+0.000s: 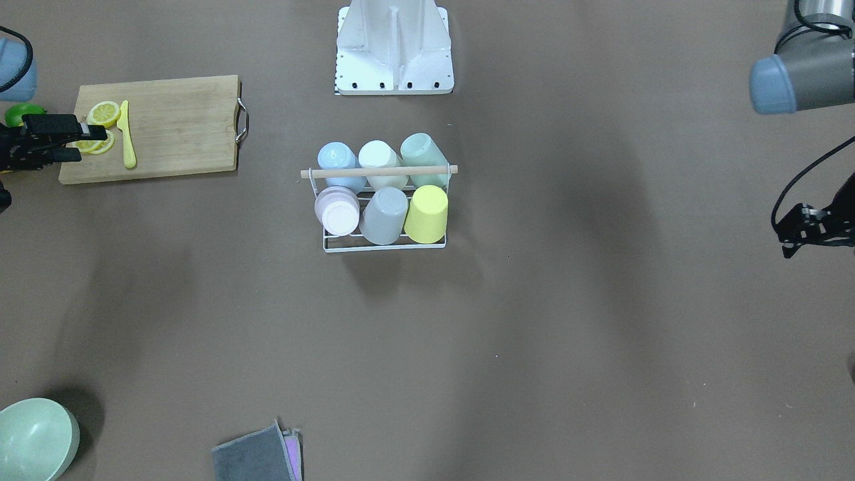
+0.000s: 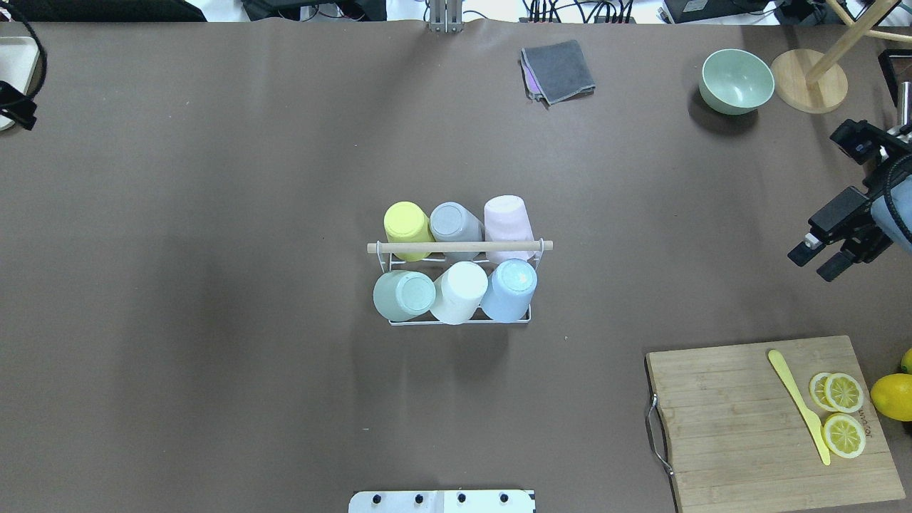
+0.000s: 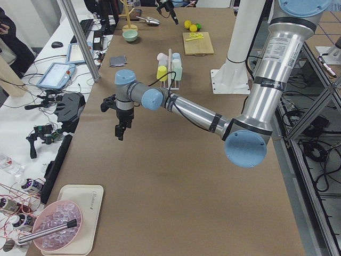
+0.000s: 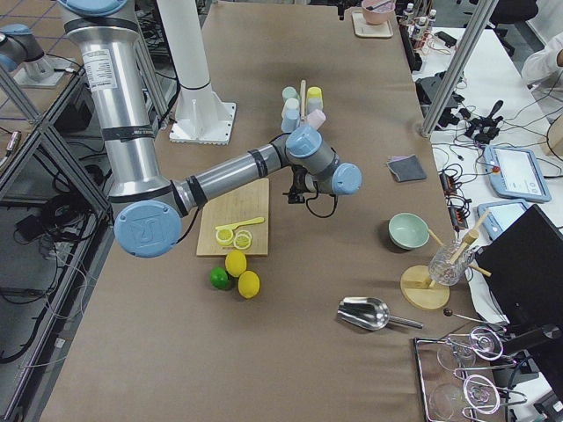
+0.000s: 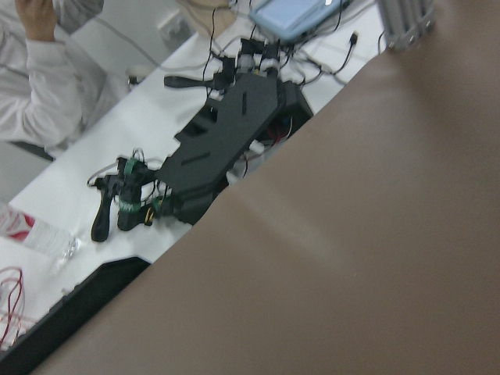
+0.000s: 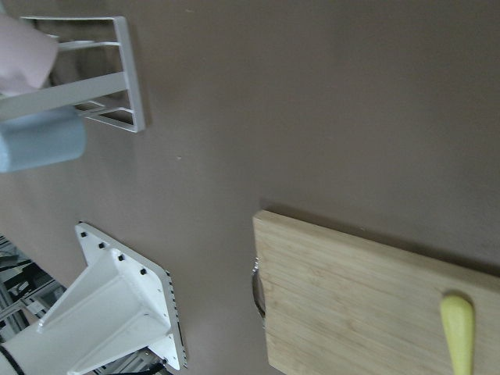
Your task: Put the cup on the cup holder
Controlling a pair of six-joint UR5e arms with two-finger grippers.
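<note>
Six cups (image 2: 463, 288) fill the cup holder (image 2: 459, 247) mid-desk (image 2: 214, 285); the right jaws, parted and empty, hang nearer; left jaws: also empty, but whether parted, cannot tell.

A brown-covered table (image 2: 214, 214) stands beside a white bench (image 3: 16, 120) (cluttered, with 2 tablets (image 3: 53, 79) on it).

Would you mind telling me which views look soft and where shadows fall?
Left wrist view: soft throughout, the white bench washed out. Right wrist view: the blue cup at the edge is blurred, the cutting board sharper. Overhead view: crisp, evenly lit, faint shadow by the cup holder. Front-facing view: broad soft shadows, darkest beside the green bowl.
</note>
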